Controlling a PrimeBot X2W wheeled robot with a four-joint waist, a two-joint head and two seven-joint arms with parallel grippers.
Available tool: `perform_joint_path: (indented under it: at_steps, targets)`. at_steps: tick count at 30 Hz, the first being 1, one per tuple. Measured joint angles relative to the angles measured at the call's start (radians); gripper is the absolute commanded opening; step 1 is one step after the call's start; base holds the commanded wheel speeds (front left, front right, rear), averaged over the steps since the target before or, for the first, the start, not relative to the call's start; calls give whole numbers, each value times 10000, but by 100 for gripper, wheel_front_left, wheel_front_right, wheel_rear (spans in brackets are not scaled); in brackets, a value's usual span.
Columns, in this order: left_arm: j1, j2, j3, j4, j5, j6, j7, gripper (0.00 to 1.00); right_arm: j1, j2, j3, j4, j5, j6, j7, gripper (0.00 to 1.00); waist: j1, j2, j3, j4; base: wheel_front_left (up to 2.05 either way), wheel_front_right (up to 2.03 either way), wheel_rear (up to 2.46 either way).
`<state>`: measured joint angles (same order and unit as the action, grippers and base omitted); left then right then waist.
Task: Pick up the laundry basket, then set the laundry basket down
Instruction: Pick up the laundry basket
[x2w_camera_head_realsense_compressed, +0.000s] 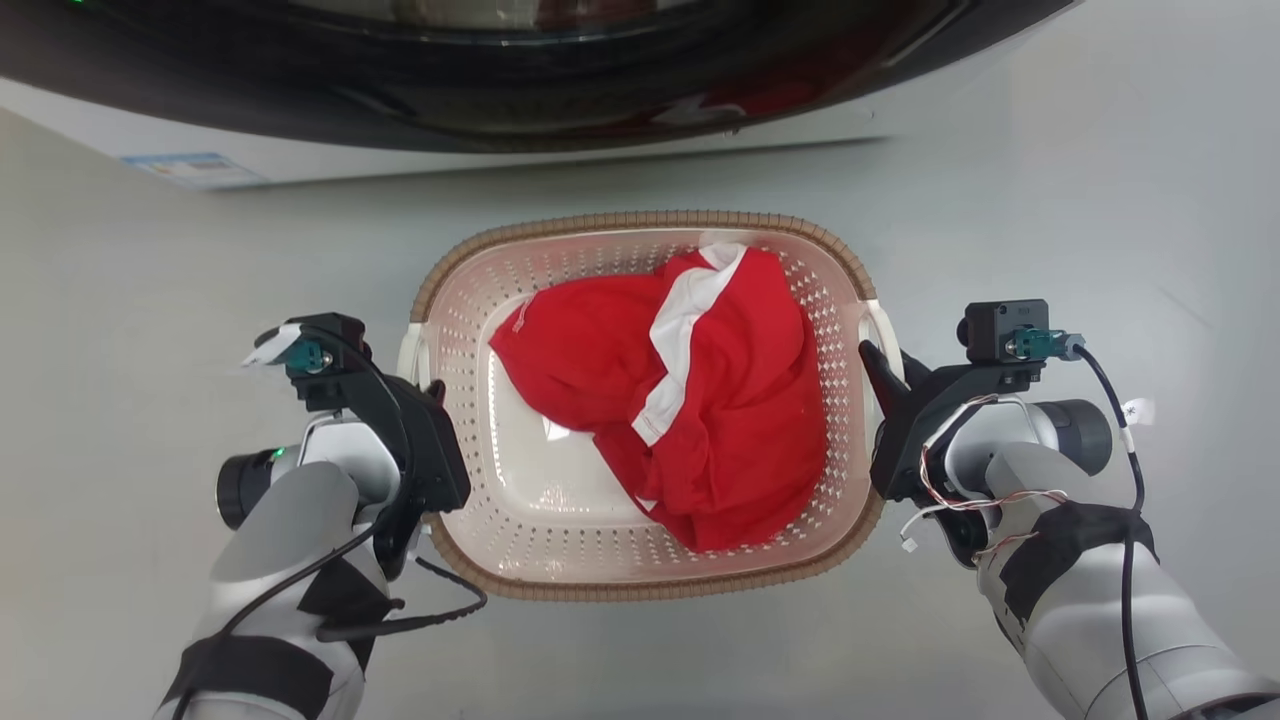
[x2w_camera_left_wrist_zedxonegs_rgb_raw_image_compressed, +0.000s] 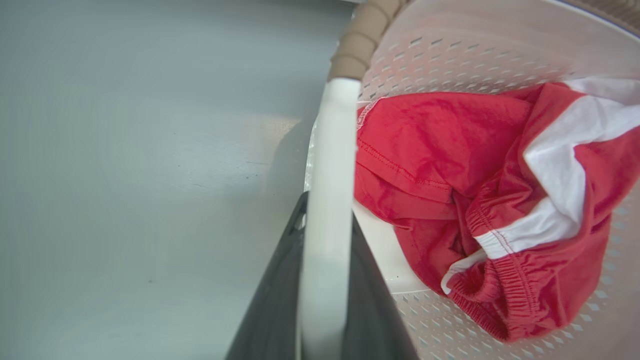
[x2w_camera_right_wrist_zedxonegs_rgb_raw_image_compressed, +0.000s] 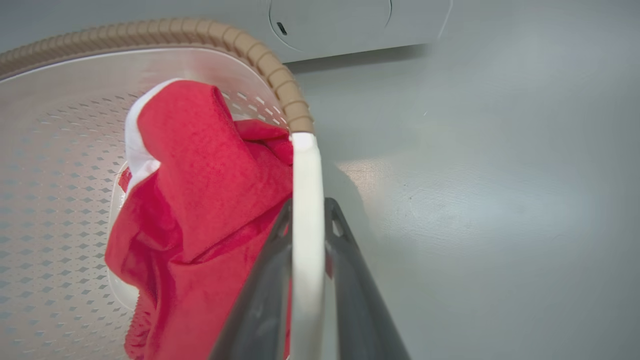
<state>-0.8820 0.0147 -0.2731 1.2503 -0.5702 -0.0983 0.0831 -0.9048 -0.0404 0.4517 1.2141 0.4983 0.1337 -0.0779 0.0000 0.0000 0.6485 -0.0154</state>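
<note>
The laundry basket is cream-white with perforated walls and a brown woven-look rim, and it sits centred in the head view. A red garment with white stripes is bunched inside it. My left gripper is shut on the basket's left white handle, one dark finger on each side of it. My right gripper is shut on the right white handle in the same way. Whether the basket touches the floor, I cannot tell.
The washing machine, with its dark round door and white body, stands just beyond the basket. Its white lower panel is in the right wrist view. Grey floor spreads on both sides and in front.
</note>
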Motion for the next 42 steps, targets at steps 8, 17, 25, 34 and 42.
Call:
perform_joint_path:
  at_steps: [8, 17, 25, 34, 42]
  targets:
    - [305, -56, 17, 150, -236, -77, 311, 0, 536, 35, 35, 88, 546, 2, 458, 0, -1, 0, -977, -30, 0, 0, 0]
    - [961, -109, 17, 351, -395, -81, 819, 0, 1269, 73, 219, 163, 955, 44, 1051, 0, -2, 0, -2180, -85, 0, 0, 0]
    - [1385, -123, 17, 420, -523, -81, 1419, 0, 1775, 79, 405, 159, 1371, 44, 1661, 0, -2, -1, -3245, -91, 0, 0, 0]
    - [1920, -113, 17, 462, -616, -75, 2065, 0, 2295, 79, 644, 88, 1829, 44, 2316, 0, -2, -1, -4346, -63, 0, 0, 0]
    - [2523, -102, -2, 504, -709, -61, 2564, 0, 2833, 77, 886, 40, 2067, 42, 2805, 0, -2, -1, -5253, -66, 0, 0, 0]
